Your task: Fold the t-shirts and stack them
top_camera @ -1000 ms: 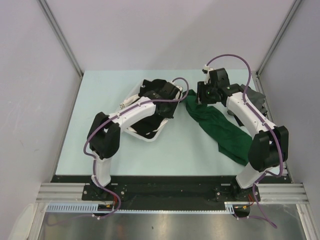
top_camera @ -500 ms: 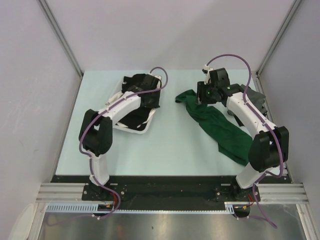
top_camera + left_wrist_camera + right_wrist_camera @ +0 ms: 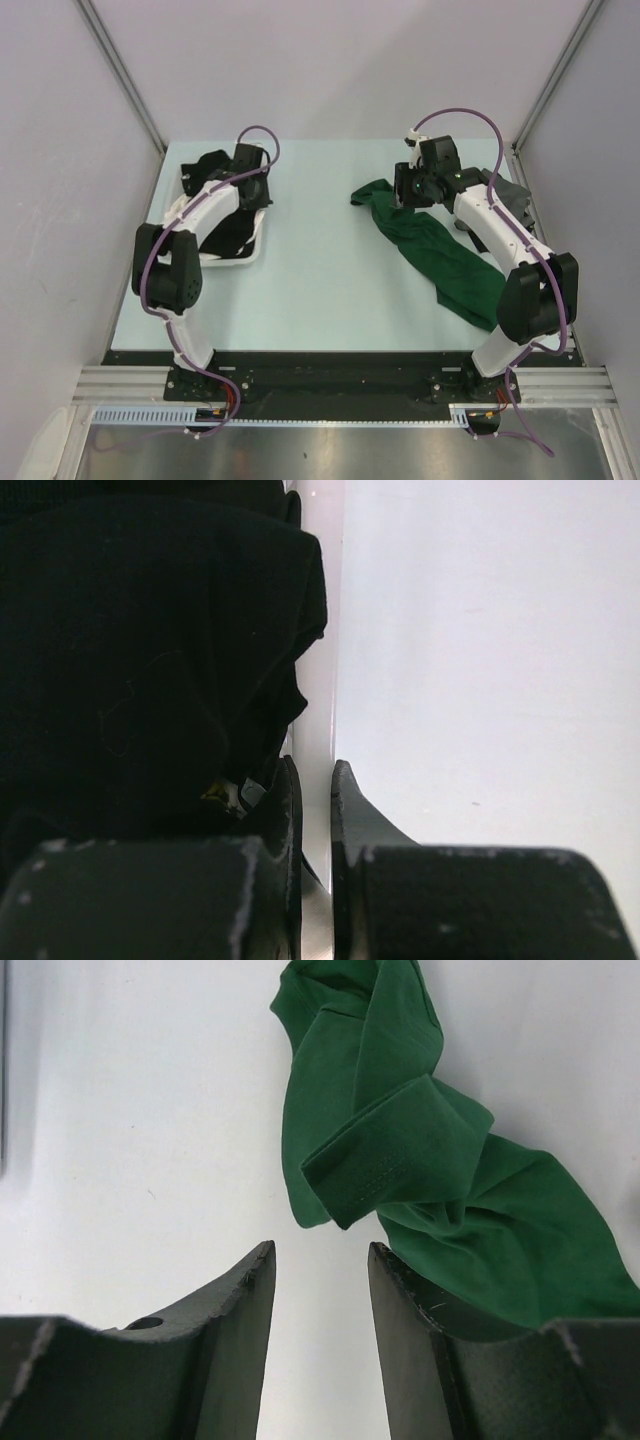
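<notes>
A dark green t-shirt (image 3: 440, 255) lies crumpled in a long diagonal strip on the right half of the table; its bunched end (image 3: 400, 1150) shows in the right wrist view. My right gripper (image 3: 402, 193) hovers at that end, open, nothing between its fingers (image 3: 320, 1250). Black t-shirts (image 3: 228, 232) fill the white basket (image 3: 252, 252) at the far left. My left gripper (image 3: 258, 190) is shut on the basket's white wall (image 3: 315, 680), with black cloth (image 3: 150, 660) pressed against its left finger.
A grey t-shirt (image 3: 515, 195) lies at the table's right edge behind the right arm. Grey panel walls close in the table on the left, the right and the back.
My left arm has dragged the basket with the black shirts from the table's middle to the far left. The right arm and the green shirt have stayed put.
</notes>
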Controlling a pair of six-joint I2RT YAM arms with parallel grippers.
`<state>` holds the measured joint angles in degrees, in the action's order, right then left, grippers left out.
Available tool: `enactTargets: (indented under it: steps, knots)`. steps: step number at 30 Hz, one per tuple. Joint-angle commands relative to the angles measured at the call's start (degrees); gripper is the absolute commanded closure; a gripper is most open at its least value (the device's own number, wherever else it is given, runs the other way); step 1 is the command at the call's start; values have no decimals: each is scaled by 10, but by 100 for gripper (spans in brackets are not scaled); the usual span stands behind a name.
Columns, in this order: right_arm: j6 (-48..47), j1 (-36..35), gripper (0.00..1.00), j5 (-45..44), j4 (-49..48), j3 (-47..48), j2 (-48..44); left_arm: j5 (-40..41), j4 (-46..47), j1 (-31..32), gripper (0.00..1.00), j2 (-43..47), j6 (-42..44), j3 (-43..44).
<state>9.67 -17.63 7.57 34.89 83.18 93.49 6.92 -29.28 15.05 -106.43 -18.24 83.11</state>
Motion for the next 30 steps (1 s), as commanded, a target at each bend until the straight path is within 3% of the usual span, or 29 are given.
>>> enactTargets:
  steps: [1,11,22,30]
  knots:
    - [5,4,53,16,-12,14,-14,103,-162,-45,100,-31,-14,-51]
    - [6,8,53,22,-10,13,-10,141,-210,-72,98,-52,-51,-67]
    - [9,8,52,28,-8,10,-9,100,-203,-71,60,-67,-59,-66]
    - [11,9,52,38,-8,10,-2,122,-242,-54,51,-31,-50,6]
